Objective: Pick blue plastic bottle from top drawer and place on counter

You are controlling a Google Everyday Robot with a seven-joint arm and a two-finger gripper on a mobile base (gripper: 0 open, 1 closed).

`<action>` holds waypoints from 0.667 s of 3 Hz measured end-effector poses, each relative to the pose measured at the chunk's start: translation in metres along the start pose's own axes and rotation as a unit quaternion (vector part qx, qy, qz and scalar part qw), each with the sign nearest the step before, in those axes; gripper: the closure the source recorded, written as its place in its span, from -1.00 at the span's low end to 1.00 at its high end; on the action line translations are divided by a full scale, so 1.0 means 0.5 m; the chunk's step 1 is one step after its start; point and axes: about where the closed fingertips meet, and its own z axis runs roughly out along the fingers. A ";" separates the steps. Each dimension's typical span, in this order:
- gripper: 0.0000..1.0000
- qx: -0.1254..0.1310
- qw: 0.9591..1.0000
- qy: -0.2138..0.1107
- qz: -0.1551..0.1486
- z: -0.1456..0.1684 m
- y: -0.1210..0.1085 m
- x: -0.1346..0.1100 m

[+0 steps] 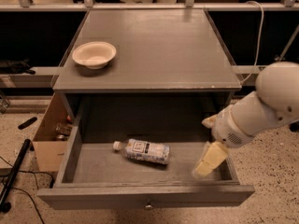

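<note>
- blue plastic bottle lies on its side in the open top drawer, lower centre, cap pointing left;
- gripper at lower right, over the drawer's right end; fingers spread, empty, apart from the bottle;
- cream bowl sits upper left on the desk

Matt grey wood counter, drawer; clear plastic bottle; cream plastic pincer over drawer's right end
</note>
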 end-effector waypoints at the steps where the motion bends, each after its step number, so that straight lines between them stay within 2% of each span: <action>1: -1.00 -0.030 0.997 -0.045 0.052 0.126 0.004 0.006; 2: -1.00 -0.065 0.993 -0.054 0.078 0.240 0.009 -0.019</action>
